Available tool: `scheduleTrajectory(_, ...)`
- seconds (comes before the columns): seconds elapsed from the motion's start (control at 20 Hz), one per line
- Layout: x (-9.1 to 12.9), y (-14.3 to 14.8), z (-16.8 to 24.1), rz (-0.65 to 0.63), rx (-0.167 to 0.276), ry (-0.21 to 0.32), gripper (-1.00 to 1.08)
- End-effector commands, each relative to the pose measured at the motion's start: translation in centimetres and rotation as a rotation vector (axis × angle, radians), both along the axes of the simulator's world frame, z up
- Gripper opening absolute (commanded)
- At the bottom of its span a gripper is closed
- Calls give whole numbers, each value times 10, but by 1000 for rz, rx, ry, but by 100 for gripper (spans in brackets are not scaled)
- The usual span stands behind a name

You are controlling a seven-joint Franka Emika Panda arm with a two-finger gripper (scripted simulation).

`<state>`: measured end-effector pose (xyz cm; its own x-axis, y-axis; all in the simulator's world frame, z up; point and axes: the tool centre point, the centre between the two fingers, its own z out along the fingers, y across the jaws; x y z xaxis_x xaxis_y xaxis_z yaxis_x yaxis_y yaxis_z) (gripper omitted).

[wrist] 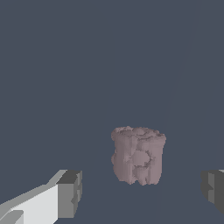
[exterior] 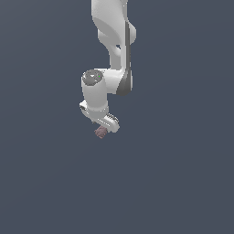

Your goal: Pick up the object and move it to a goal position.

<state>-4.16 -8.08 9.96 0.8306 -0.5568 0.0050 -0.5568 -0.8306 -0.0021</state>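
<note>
The object point(wrist: 138, 155) is a small lumpy reddish-mauve blob resting on the flat grey floor. In the exterior view it point(exterior: 101, 132) shows just below the white arm's hand. My gripper point(wrist: 142, 192) is open, with one grey fingertip point(wrist: 70, 192) on one side of the object and the other fingertip point(wrist: 214, 190) on the far side. The object lies between the fingers, a little beyond the tips, touching neither. In the exterior view the gripper point(exterior: 104, 130) hangs right over the object and the fingers are mostly hidden by the hand.
A uniform dark grey floor point(exterior: 183, 183) fills both views. The white arm point(exterior: 112, 55) reaches down from the top of the exterior view. No goal marker shows.
</note>
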Motion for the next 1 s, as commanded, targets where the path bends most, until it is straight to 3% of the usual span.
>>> scheduleTrajectory(0.0,-4,-3,-6,-40,1,2,100)
scheduleTrajectory(0.55,-8,-5,-16,-70,1,6,100)
scheduleTrajectory(0.95,-9,-5,-52,-74,1,5,100)
